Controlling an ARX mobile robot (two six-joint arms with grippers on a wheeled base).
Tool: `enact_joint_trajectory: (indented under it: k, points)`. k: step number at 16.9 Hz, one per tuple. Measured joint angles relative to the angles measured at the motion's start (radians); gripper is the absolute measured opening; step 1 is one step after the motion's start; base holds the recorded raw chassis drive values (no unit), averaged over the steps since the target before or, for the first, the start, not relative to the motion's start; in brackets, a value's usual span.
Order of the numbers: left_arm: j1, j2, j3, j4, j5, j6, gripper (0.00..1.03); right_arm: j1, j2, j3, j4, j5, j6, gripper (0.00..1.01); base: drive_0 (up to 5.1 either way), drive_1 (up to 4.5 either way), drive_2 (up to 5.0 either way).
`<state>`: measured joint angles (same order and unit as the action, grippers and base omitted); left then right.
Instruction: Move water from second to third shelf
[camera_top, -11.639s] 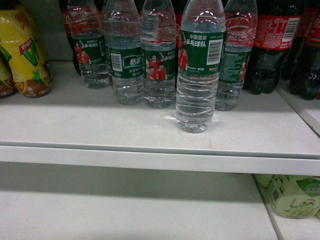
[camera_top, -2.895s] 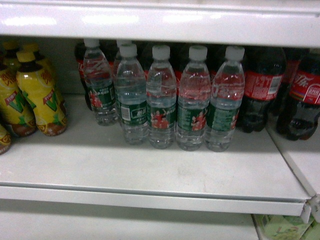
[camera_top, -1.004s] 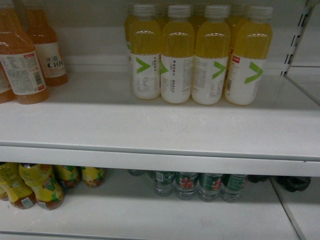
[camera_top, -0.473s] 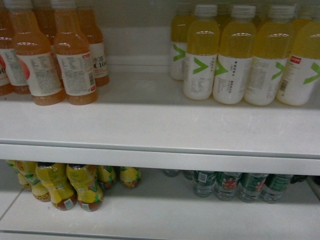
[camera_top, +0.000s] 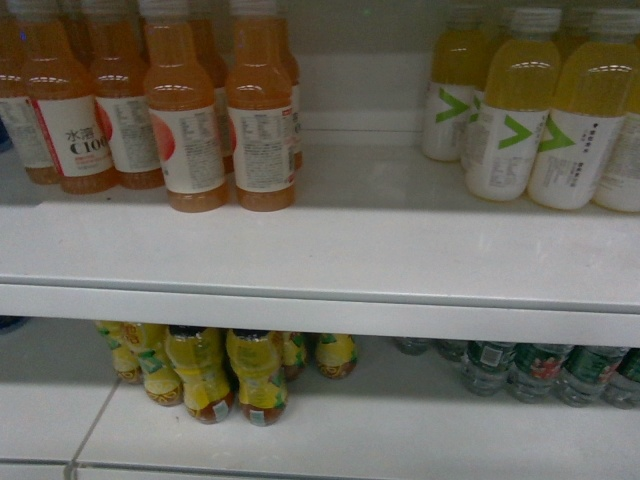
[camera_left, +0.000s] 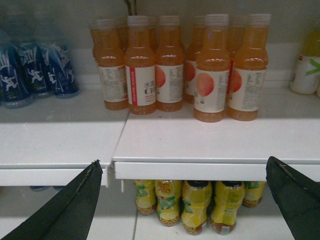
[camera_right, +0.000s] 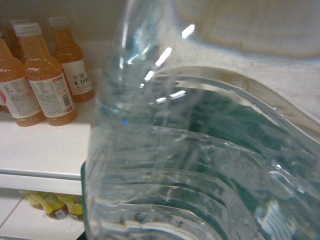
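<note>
A clear ribbed water bottle (camera_right: 190, 165) with a dark green label fills the right wrist view, held close to the camera in front of a white shelf; my right gripper is shut on it and its fingers are hidden behind the bottle. Several more water bottles (camera_top: 540, 370) stand on the lower shelf at the right of the head view, only their lower halves showing. My left gripper (camera_left: 182, 200) is open, its dark fingers (camera_left: 70, 210) wide apart and empty, in front of the shelf's front edge (camera_left: 200, 171). Neither gripper shows in the head view.
The upper shelf (camera_top: 330, 250) holds orange drink bottles (camera_top: 190, 130) at left and yellow bottles with white labels (camera_top: 520, 130) at right, with a gap between the groups. Yellow tea bottles (camera_top: 230, 375) stand below. Blue-wrapped bottles (camera_left: 35, 70) stand on the neighbouring shelf section at far left.
The head view has risen from the water shelf to the shelf above, then slid left: the orange bottles and the water bottles below now sit further right in the frame.
</note>
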<state>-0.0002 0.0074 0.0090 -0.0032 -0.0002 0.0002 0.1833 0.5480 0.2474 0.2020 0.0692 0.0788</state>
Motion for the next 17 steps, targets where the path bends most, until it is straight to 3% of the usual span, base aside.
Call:
enact_joint_trajectory:
  k: [17]
  points:
    - [0.000,0.000,0.000,0.001,0.000,0.000,0.98,0.000,0.000,0.000,0.001,0.000,0.000,0.43,-4.5,2.19,2.2]
